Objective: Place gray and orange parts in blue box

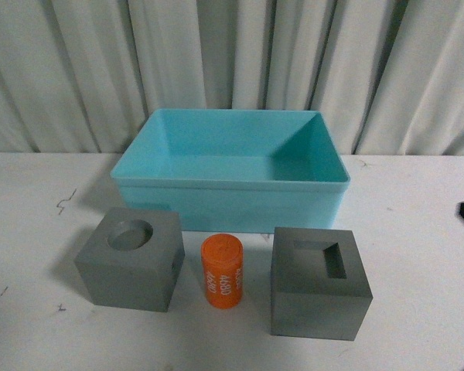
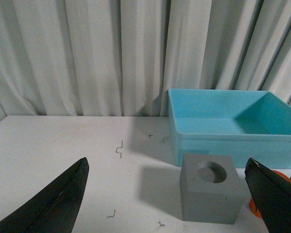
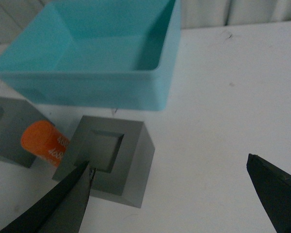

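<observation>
A matte gray cube with a round recess (image 1: 130,259), a small orange cylinder with white print (image 1: 221,272), apparently upright, and a matte gray cube with a rectangular recess (image 1: 320,282) sit in a row on the white table (image 1: 417,232). They are just in front of the light-turquoise plastic bin (image 1: 230,182), not in it. The left fingers (image 2: 58,204) and right fingers (image 3: 63,204) are spread wide, grasping nothing. A pale curtain (image 1: 216,54) hangs behind.

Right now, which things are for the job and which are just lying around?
For the job: gray cube with round hole, gray cube with rectangular hole, orange cylinder, blue box.
Just there: curtain, small dark scraps on the white table.
</observation>
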